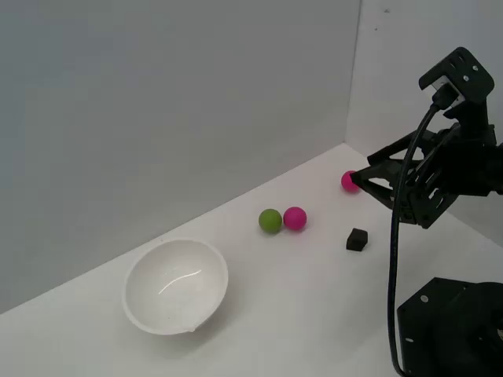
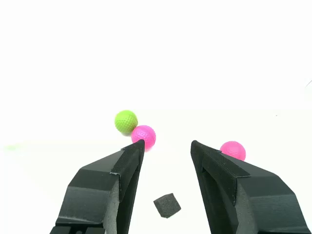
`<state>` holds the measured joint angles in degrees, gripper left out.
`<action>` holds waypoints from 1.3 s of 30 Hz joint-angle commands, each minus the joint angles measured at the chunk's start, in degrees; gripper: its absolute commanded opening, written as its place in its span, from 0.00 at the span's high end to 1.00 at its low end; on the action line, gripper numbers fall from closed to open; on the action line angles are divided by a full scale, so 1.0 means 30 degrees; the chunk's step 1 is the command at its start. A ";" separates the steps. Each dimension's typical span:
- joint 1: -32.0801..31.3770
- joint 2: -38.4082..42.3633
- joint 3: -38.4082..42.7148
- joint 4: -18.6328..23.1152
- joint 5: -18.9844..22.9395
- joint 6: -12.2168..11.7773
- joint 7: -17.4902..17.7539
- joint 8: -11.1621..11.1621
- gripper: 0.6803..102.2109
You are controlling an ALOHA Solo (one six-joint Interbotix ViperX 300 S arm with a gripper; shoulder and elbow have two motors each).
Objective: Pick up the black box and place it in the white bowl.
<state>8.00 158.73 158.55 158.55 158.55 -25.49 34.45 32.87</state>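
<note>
The black box [image 1: 357,239] is a tiny matte cube on the white table, toward the exterior view's right. In the wrist view the box [image 2: 167,205] lies between my two fingers, nearer their bases than their tips. My gripper [image 1: 363,182] is open and empty, held above the table just beyond the box; in the wrist view the gripper [image 2: 167,143] shows its jaws spread wide. The white bowl [image 1: 206,294] sits at the exterior view's left, tilted with its opening facing up and left. It is out of the wrist view.
A green ball [image 1: 270,221] and a pink ball [image 1: 295,217] touch each other between bowl and box. A second pink ball [image 1: 350,181] sits by my fingertips. The black robot base [image 1: 452,330] stands at the exterior view's lower right. Walls close in behind.
</note>
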 commanded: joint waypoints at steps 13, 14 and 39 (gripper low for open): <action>-0.0469 0.0996 0.1055 -0.0117 -0.0088 -0.0293 0.0234 0.0088 0.50; -0.0498 0.0996 0.1055 -0.0117 -0.0088 -0.0293 0.0234 0.0088 0.50; -0.1055 -0.5479 -0.5449 -0.3428 -0.3457 0.0762 0.2402 -0.0059 0.50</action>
<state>3.78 143.00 142.91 149.77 149.77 -23.20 40.96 32.17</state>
